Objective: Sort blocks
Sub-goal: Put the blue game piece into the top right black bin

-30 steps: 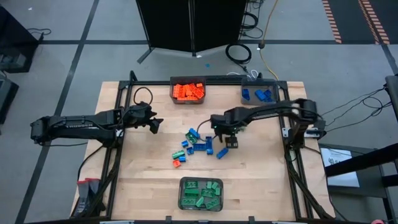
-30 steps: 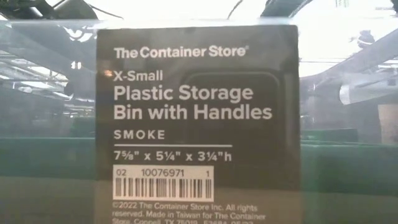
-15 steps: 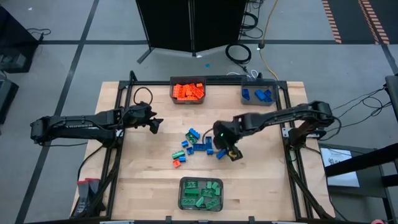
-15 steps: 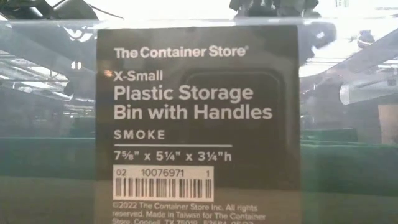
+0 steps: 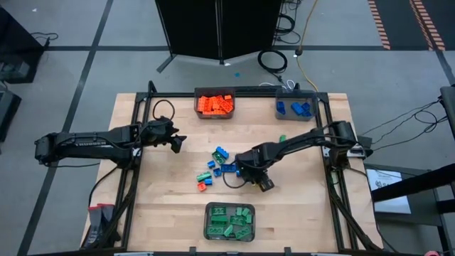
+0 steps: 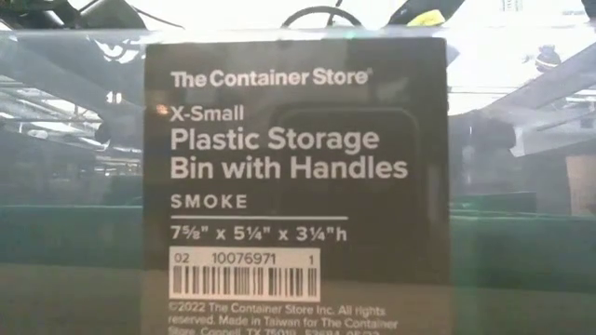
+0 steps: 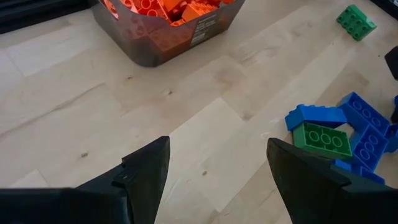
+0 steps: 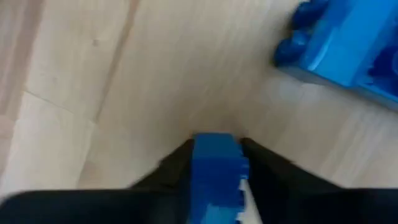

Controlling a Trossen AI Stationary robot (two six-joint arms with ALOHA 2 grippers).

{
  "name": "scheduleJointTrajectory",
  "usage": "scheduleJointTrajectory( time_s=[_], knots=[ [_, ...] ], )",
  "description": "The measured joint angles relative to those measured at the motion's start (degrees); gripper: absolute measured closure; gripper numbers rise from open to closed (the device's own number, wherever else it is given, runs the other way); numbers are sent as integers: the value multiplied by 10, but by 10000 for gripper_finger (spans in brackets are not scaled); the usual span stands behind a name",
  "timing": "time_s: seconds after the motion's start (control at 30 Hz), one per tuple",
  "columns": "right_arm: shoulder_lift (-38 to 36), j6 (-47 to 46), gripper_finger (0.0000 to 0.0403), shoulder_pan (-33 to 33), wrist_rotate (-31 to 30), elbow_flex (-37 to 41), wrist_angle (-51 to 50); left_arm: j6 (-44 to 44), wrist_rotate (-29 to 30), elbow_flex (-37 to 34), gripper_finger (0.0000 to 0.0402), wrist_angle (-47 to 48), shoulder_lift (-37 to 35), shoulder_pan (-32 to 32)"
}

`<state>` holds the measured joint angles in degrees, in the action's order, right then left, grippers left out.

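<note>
**Three bins, one loose pile, two grippers**

Three grey bins are recorded in the high view: one of orange blocks (image 5: 215, 104) at upper centre, one of blue blocks (image 5: 296, 109) at upper right, one of green blocks (image 5: 229, 221) at lower centre. Loose blocks (image 5: 217, 168) in blue, green and orange are scattered at the middle of the wooden table (image 5: 163, 213). A single green block (image 5: 281, 139) is seen apart, right of centre.

Right gripper (image 5: 254, 178): lowered to the table at the right edge of the loose pile. In its wrist view a blue block (image 8: 216, 171) is seen clamped between the two dark fingers (image 8: 177, 167), with further blue blocks (image 8: 348, 46) on the wood at upper right of that frame.

Left gripper (image 5: 175, 141): held at centre left, well apart from the pile, fingers (image 7: 146, 171) spread and holding nothing.

Low view: filled by a bin label (image 6: 293, 186).
</note>
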<state>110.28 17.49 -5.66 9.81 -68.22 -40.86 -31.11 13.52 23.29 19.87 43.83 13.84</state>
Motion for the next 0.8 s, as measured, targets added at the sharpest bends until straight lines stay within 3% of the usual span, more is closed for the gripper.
scheduleJointTrajectory(
  time_s=[0.07,0.27,0.43,0.6,0.8],
  knots=[
    [-2,-2,329,1,-2,0,-3,0,0,0,132,1,0,0],
    [-57,-34,327,14,-11,6,-22,0,0,0,132,2,0,0],
    [-166,-58,327,72,-83,4,-22,1,0,0,132,3,0,0],
    [-282,-73,327,196,-198,32,15,1,0,0,132,3,0,0],
    [-390,-136,327,383,-208,167,139,-1,0,0,132,2,0,0]
  ],
)
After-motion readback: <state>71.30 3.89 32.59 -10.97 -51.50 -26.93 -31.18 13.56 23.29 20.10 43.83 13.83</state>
